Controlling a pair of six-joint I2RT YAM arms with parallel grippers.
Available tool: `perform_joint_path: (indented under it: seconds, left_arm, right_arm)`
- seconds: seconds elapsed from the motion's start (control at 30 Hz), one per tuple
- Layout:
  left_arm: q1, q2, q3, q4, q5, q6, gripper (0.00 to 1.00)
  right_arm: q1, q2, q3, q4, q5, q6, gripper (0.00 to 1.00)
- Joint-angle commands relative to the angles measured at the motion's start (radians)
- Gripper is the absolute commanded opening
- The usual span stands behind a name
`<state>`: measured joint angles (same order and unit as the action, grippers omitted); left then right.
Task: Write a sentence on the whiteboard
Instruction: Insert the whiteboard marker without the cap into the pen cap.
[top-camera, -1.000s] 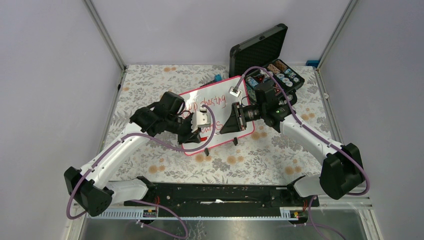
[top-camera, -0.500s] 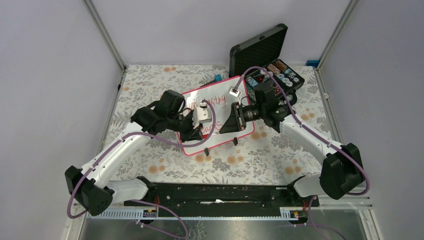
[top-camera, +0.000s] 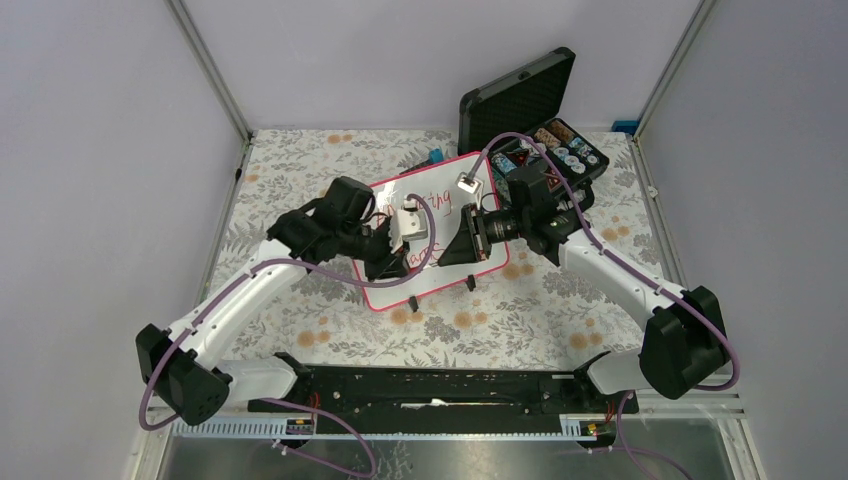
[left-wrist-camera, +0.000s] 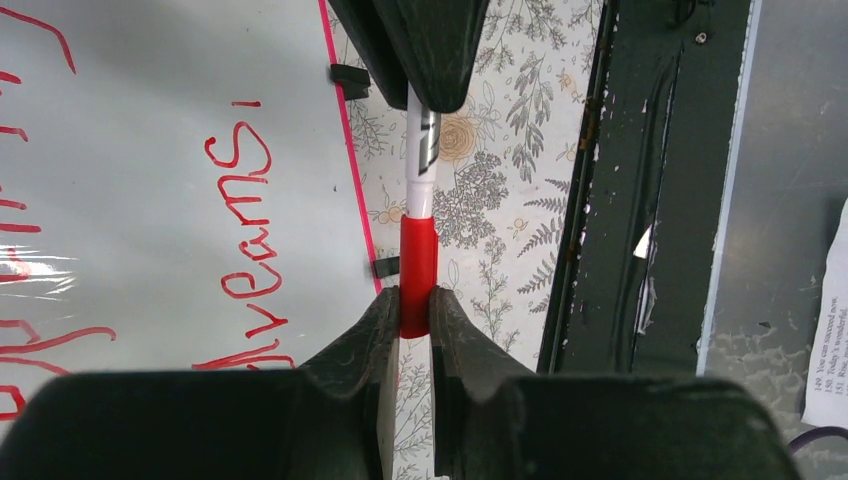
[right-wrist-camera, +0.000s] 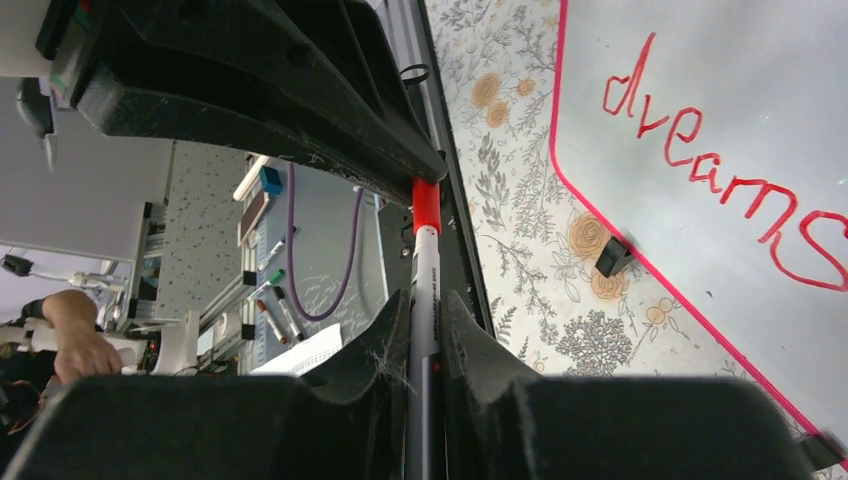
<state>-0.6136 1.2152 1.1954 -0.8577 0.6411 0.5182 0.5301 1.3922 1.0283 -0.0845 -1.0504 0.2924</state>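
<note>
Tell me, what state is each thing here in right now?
whiteboard, written on in red.
marker, cap not fully on, held between both grippers.
left gripper, shut on the cap.
right gripper, shut on the marker.
case, lid open.

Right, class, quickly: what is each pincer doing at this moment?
Left pincer: closed on the marker's red cap.
Right pincer: closed on the marker's white barrel.
</note>
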Motion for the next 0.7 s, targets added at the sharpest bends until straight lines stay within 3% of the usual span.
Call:
perform_joint_path:
  seconds: [0.0, 0.27, 0.5, 0.67]
  left_arm:
    - [0.006, 0.023, 0.055, 0.096, 0.018, -0.059, 0.0]
    - [0.006, 0.068, 0.101, 0.134, 0.061, -0.107, 0.0]
    - [0.003, 0.116, 0.207, 0.119, 0.02, -0.081, 0.0]
    - [-0.037, 0.124, 0.2, 0.1, -0.037, -0.049, 0.0]
  right_arm:
    - [0.02, 0.005, 0.037, 0.01, 0.038, -0.011, 0.0]
    - [0.028, 0.036, 0.021, 0.067, 0.043, 0.012, 0.0]
    - [0.028, 0.07, -0.078, 0.306, 0.011, 0.148, 0.0]
    - [0.028, 0.112, -0.141, 0.503, -0.021, 0.288, 0.0]
